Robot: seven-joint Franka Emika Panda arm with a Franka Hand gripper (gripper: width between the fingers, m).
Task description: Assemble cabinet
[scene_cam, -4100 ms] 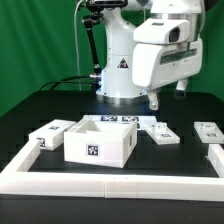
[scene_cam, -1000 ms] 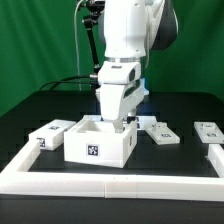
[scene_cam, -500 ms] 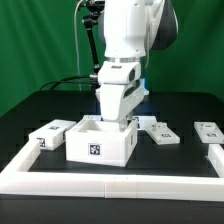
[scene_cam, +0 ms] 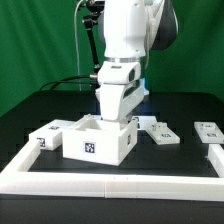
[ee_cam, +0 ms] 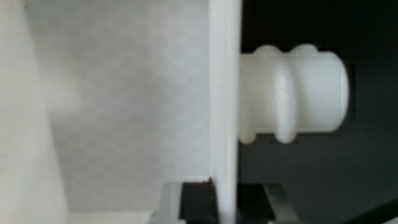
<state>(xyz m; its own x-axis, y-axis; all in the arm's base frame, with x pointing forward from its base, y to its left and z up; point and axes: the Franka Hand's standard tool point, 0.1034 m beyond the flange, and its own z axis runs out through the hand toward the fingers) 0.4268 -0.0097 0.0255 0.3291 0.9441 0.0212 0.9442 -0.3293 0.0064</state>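
Observation:
The white boxy cabinet body [scene_cam: 98, 142] stands open-topped on the black table, with a square tag on its front face. My gripper [scene_cam: 122, 120] reaches down onto its back right wall, one finger inside and one outside, shut on that wall. In the wrist view the wall [ee_cam: 217, 110] runs between my two dark fingertips [ee_cam: 192, 205], so the gripper [ee_cam: 222, 205] grips its edge. A ribbed white knob [ee_cam: 294, 90] sticks out of the wall's outer side. A small tagged drawer block [scene_cam: 52, 133] lies at the body's left in the exterior view.
Two flat white tagged pieces lie to the exterior view's right of the body, one near [scene_cam: 160, 131] and one farther out [scene_cam: 208, 130]. A long white rail [scene_cam: 110, 183] borders the table's front and turns back on the right [scene_cam: 217, 156]. The arm's base [scene_cam: 118, 75] stands behind.
About four seconds ago my gripper hung high at the exterior view's right, away from the body. It now grips the back wall, and the body has turned slightly and slid toward the left.

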